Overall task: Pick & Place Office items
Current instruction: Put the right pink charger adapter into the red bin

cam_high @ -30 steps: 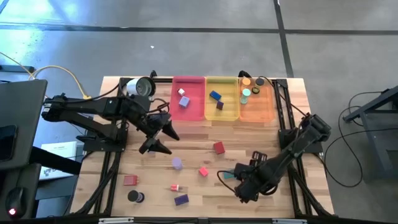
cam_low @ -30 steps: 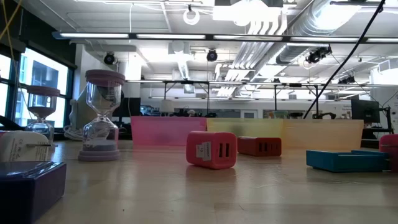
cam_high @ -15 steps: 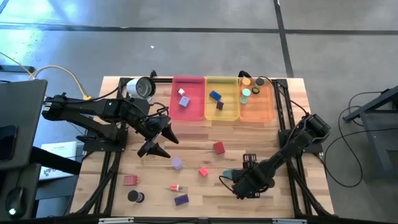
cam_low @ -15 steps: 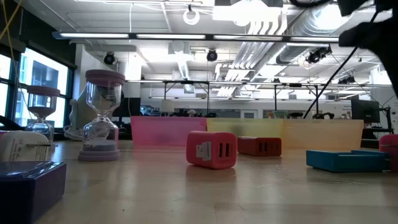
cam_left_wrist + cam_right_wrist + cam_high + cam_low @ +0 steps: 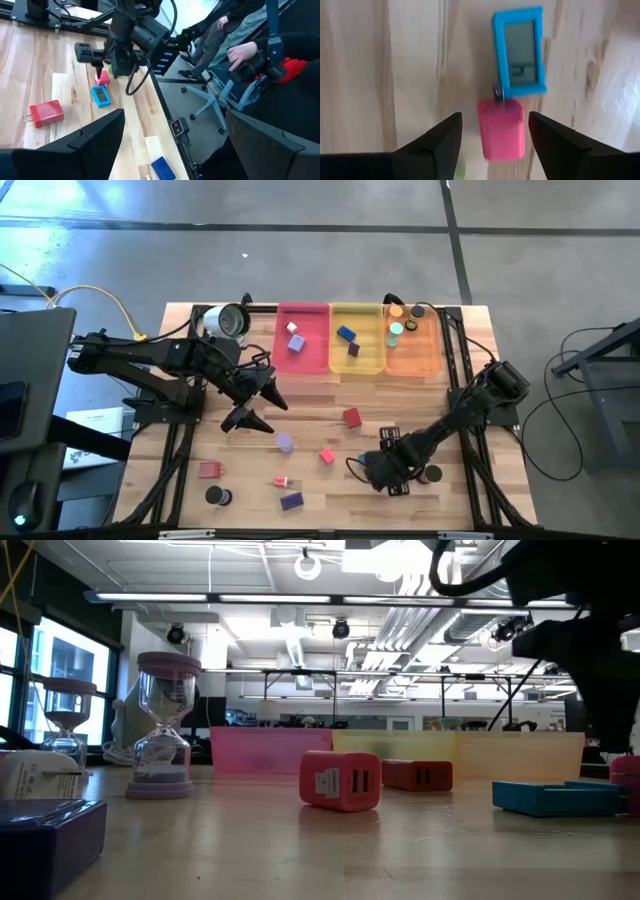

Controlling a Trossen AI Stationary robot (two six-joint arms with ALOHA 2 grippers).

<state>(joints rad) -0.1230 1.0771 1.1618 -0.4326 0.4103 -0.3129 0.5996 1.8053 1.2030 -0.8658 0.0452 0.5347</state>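
My right gripper points down near the table's front right, open, one finger on each side of a small pink block and clear of it. The block lies on the wood, touching one end of a flat blue item with a grey display. My left gripper hangs open above the table's left middle, nothing between its fingers. Loose pieces lie on the table: a red block, a lavender cylinder, a purple block, a black disc.
Pink, yellow and orange trays stand side by side at the far edge, each holding a few pieces. A silver-and-white round object sits at the far left. Beyond the table's front edge, a seated person's hand shows.
My right gripper has come down toward the pink block and the blue item, drifting a little toward the table's left, and its wrist has rolled. In the low view its arm has entered at the upper right. The pieces on the table have not moved.
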